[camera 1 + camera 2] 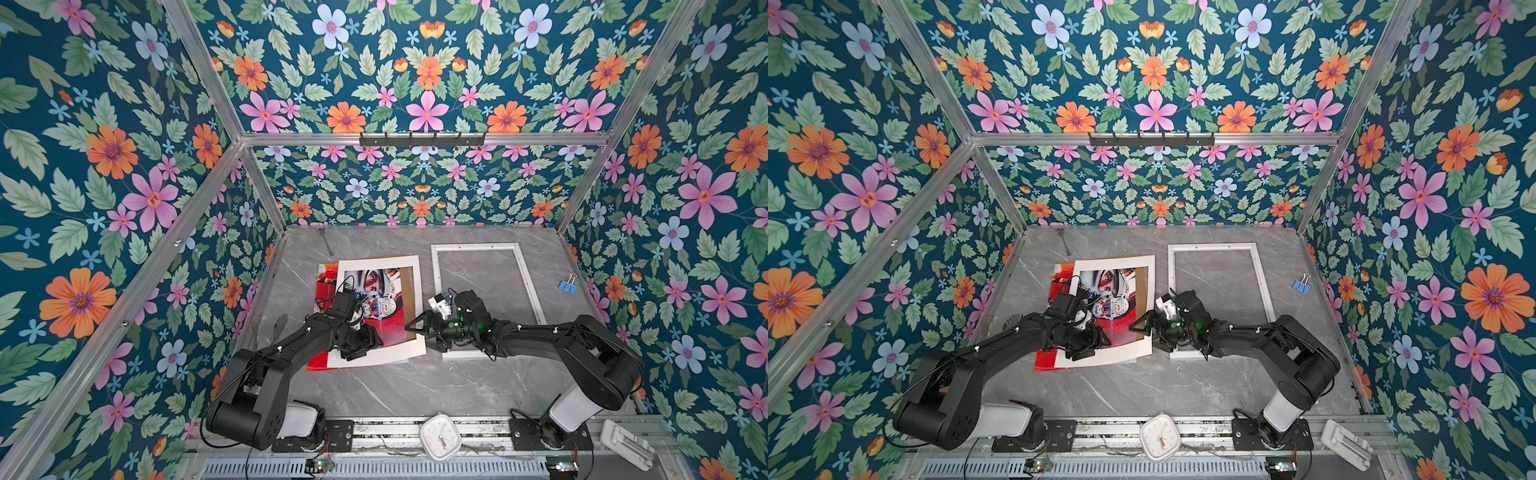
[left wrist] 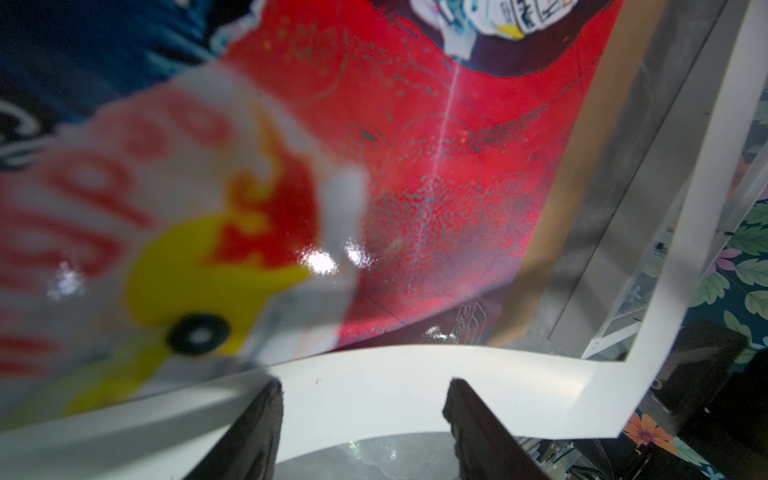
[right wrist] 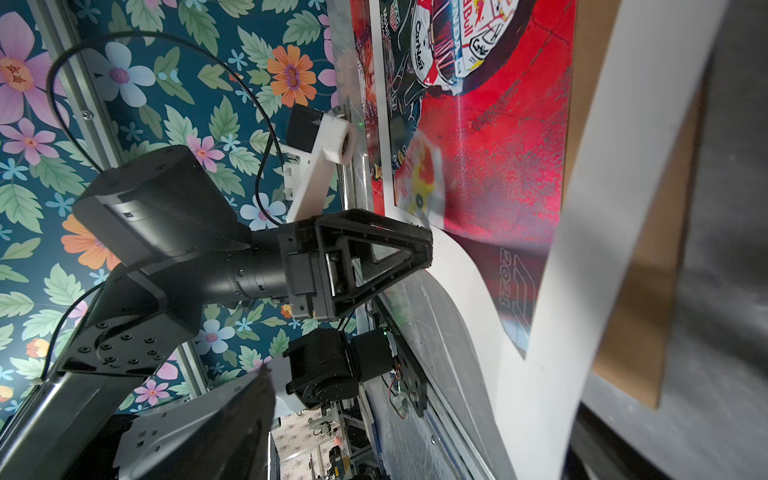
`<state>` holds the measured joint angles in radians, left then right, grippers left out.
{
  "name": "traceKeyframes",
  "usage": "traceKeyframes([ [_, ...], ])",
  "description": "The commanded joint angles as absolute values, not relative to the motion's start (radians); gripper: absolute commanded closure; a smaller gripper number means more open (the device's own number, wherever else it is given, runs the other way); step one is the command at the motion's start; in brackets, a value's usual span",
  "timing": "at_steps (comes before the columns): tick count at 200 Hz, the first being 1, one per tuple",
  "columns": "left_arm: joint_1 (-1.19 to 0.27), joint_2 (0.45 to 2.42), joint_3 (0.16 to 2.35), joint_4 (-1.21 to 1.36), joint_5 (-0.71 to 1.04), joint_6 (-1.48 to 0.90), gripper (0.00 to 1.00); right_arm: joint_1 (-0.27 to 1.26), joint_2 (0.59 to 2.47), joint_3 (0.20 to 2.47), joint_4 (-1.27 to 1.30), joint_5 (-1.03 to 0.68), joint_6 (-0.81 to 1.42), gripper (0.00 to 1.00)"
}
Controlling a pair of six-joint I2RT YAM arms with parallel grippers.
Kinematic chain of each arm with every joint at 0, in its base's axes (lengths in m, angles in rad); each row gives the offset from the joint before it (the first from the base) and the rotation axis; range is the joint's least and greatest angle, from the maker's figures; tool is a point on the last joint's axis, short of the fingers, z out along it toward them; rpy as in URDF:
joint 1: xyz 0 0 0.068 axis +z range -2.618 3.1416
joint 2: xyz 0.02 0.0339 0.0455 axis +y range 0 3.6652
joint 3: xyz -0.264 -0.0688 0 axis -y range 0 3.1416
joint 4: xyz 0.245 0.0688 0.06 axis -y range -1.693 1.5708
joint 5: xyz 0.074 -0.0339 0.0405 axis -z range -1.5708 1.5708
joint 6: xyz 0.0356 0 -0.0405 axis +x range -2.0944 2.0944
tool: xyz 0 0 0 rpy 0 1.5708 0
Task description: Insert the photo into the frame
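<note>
The photo (image 1: 386, 328) (image 1: 1121, 328) lies face up at the table's left centre, red with helmeted faces. A white mat board (image 1: 374, 264) lies askew on it, and a brown backing board (image 1: 409, 291) shows at the window's right side. The empty white frame (image 1: 473, 247) (image 1: 1212, 248) lies to the right. My left gripper (image 1: 361, 347) (image 2: 365, 386) is open at the mat's near strip (image 2: 374, 395), which curls upward. My right gripper (image 1: 419, 332) (image 3: 419, 399) is open at the mat's right edge, and that white strip (image 3: 540, 353) runs between its wide-apart jaws.
Blue binder clips (image 1: 567, 286) lie right of the frame, near the right wall. A white clock (image 1: 440, 436) sits on the front rail between the arm bases, and a white plastic part (image 1: 627, 444) sits at the front right corner. Flowered walls enclose three sides.
</note>
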<state>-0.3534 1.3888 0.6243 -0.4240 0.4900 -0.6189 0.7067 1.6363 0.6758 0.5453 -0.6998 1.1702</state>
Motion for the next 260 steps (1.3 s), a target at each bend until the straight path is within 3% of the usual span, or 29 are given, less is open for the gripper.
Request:
traceKeyframes([
  [1, -0.355, 1.401, 0.616, -0.475, 0.442, -0.603, 0.34, 0.709, 1.645, 0.691, 0.514, -0.68, 1.143, 0.11],
  [17, -0.355, 1.401, 0.624, -0.484, 0.439, -0.6, 0.34, 0.708, 1.649, 0.695, 0.51, -0.67, 1.14, 0.19],
  [53, -0.355, 1.392, 0.635, -0.491, 0.437, -0.595, 0.33, 0.707, 1.649, 0.716, 0.467, -0.655, 1.103, 0.49],
  [67, -0.355, 1.39, 0.638, -0.492, 0.436, -0.594, 0.33, 0.708, 1.649, 0.725, 0.443, -0.647, 1.092, 0.65],
  [101, -0.355, 1.38, 0.639, -0.487, 0.434, -0.601, 0.33, 0.708, 1.649, 0.733, 0.415, -0.638, 1.072, 0.91],
  [122, -0.356, 1.363, 0.64, -0.482, 0.431, -0.612, 0.33, 0.708, 1.649, 0.741, 0.392, -0.631, 1.06, 1.0],
  [196, -0.355, 1.288, 0.74, -0.54, 0.385, -0.615, 0.27, 0.682, 1.563, 0.861, 0.042, -0.603, 0.878, 1.0],
  [260, -0.393, 1.255, 0.815, -0.376, 0.347, -0.711, 0.26, 0.558, 1.446, 0.861, -0.274, -0.677, 0.753, 1.0],
])
